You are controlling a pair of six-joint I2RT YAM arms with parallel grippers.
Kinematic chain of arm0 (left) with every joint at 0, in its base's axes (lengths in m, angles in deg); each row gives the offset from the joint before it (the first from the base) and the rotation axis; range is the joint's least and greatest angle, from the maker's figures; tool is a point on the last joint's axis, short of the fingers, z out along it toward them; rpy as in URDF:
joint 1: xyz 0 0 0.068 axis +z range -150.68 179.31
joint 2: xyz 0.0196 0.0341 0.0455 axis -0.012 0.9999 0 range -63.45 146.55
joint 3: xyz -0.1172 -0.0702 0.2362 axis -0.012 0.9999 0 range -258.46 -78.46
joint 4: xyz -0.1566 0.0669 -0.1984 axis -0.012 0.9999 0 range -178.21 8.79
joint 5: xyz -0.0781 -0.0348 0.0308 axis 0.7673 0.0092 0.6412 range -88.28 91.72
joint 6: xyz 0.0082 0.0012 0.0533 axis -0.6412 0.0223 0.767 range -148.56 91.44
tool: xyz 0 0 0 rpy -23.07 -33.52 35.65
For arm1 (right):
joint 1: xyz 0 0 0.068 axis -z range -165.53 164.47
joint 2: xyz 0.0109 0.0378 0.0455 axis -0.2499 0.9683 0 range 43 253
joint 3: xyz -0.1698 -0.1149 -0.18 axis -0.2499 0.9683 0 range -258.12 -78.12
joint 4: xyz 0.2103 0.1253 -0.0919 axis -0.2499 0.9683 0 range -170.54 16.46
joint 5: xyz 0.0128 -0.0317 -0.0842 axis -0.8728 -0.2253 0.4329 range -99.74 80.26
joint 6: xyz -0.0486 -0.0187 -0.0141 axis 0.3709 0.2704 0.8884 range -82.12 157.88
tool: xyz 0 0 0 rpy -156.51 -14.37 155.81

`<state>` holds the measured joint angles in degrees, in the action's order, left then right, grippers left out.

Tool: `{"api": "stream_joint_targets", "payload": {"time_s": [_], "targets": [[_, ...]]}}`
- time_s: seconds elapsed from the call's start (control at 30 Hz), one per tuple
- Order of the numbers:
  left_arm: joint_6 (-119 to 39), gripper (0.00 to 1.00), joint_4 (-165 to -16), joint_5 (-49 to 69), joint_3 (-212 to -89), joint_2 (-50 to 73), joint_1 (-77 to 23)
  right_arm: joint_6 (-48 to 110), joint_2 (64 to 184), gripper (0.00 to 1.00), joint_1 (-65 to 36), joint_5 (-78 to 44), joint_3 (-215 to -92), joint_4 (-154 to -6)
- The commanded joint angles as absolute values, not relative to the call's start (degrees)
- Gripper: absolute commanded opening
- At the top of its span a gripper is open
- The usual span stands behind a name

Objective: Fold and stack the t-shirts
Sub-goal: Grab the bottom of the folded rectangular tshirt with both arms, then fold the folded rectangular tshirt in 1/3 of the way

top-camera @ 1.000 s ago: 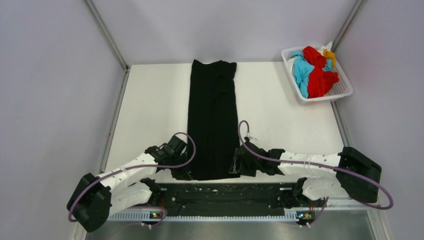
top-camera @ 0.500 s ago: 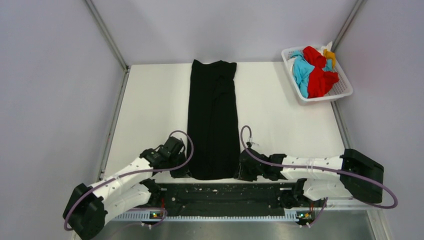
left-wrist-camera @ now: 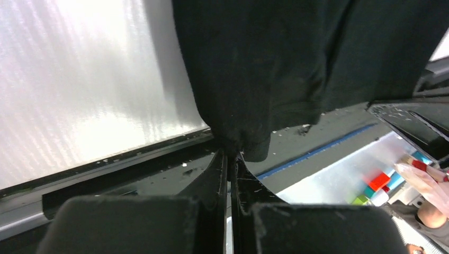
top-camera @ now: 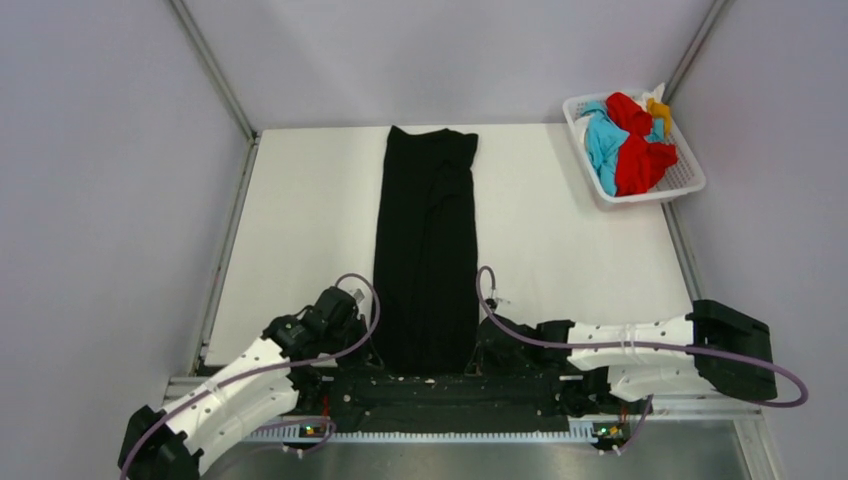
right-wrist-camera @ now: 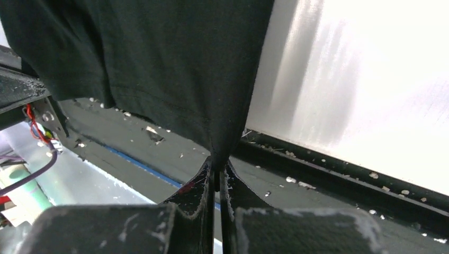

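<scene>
At the near edge of the white table [top-camera: 300, 220] I have both grippers on the one black shirt [top-camera: 427, 250], which lies as a long narrow strip running from the far edge down the middle towards the arm bases. My left gripper [left-wrist-camera: 231, 156] has its fingers pressed together on the shirt's near left corner, and the wrist view shows the cloth bunched into the pinch. My right gripper [right-wrist-camera: 217, 164] is likewise clamped on the near right corner, with the hem hanging in a fold above the tips. Just under both pinched corners runs the black rail [top-camera: 450, 388] between the two bases, speckled with white crumbs. Two purple cables [top-camera: 365, 300] loop up from the wrists, one on each side of the strip. Well apart, at the far right corner, one white basket [top-camera: 655, 196] holds a crumpled heap in four colours: a red shirt [top-camera: 640, 160], a turquoise shirt [top-camera: 602, 140], an orange-yellow shirt [top-camera: 658, 106] and some white cloth. I cannot tell whether the red is one piece or two.
</scene>
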<state>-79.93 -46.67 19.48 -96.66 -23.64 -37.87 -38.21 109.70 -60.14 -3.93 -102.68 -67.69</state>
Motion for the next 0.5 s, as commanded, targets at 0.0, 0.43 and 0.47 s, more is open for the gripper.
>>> {"api": "stream_joint_targets", "payload": {"time_s": [0.0,0.43,0.47], "targets": [[-80.32,0.0,-48.43,21.93,-99.06,-26.99,-37.79,-35.86,108.76,0.0,-61.11,-0.27,-109.14,-64.62],[-71.18,0.0,-55.66,6.29,-121.42,-5.17,-36.54,-13.14,113.04,0.0,-41.98,-3.02,-123.38,-64.51],[-70.1,0.0,-55.73,5.91,-123.87,-2.24,-35.98,-11.73,113.79,0.0,-40.19,-3.77,-124.11,-65.03]]}}
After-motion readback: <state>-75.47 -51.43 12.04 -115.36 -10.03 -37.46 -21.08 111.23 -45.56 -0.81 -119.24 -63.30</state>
